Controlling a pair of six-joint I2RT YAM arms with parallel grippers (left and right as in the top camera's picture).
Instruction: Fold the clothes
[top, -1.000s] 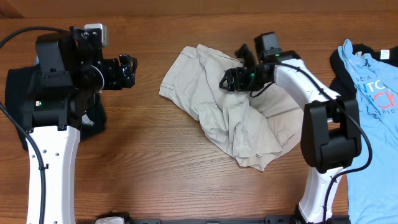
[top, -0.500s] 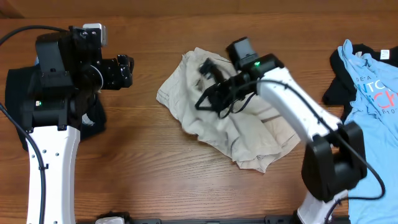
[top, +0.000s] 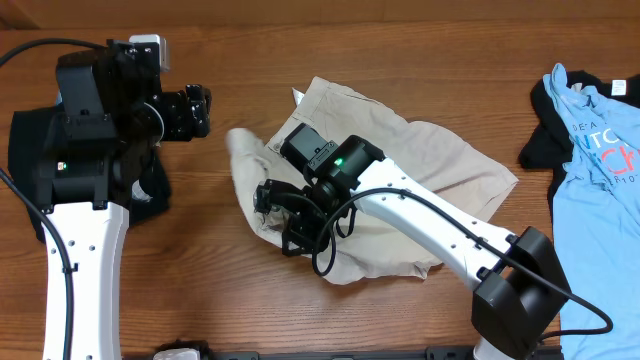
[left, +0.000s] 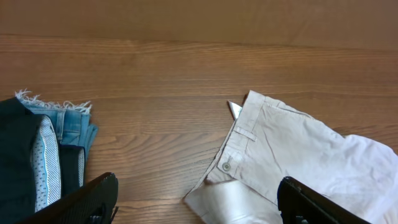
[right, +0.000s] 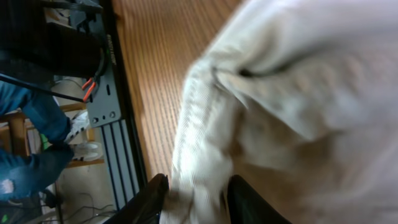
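Note:
The pale beige shorts (top: 440, 170) lie crumpled mid-table, their left part pulled into a raised fold. My right gripper (top: 285, 215) reaches low over that left edge. In the right wrist view a blurred wad of the shorts (right: 298, 81) fills the gap between the two black fingers, and the right gripper (right: 198, 202) is part open around it. My left gripper (top: 203, 110) hovers to the left of the shorts, open and empty. Its wrist view shows the left gripper (left: 201, 208) wide apart above the waistband, button and belt loop of the shorts (left: 292, 149).
A black garment (top: 25, 160) lies under the left arm, with frayed denim (left: 65, 118) and dark cloth (left: 15, 155) beside it. At far right a light blue T-shirt (top: 600, 160) rests on a black garment (top: 545, 120). The table's front rail (right: 115, 124) is close to the right gripper.
The right arm has swung from the shorts' far right side across to their near left, dragging fabric with it and reshaping the shorts. The left arm has stayed put and open.

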